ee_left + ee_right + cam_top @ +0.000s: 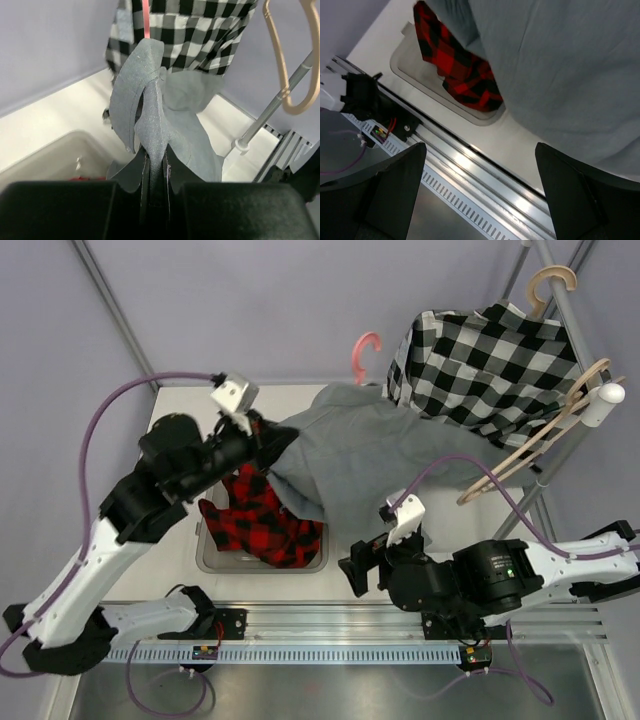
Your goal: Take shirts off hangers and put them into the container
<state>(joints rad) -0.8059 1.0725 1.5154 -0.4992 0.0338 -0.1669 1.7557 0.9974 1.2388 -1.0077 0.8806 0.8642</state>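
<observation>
1. Shirts, three: the red shirt (262, 520) is heaped in the bin (212, 562) at left. The grey shirt (380, 455) is stretched across the middle above the worktop (300, 400). The checked shirt (490, 360) hangs at right.
2. Hangers, three: the pink hanger (366, 350) shows its hook just behind the grey shirt. One tan hanger (552, 280) tops the checked shirt, and a second tan hanger (540, 440) slants below that shirt's lower edge.
3. Pincers, two: the left pincer (262, 440) is clenched on the grey shirt's left end, above the bin's far side. The right pincer (358, 575) is released, jaws wide and holding nothing, by the rail (350, 625) under the grey shirt's near edge.
4. Only the left wrist view shows the grip itself. A fold of grey cloth is pinched between the fingers (144, 175) and rises toward the pink stem in front of the checked shirt.
5. Only the right wrist view shows the grey shirt's underside, with the red shirt in the bin below it.
</observation>
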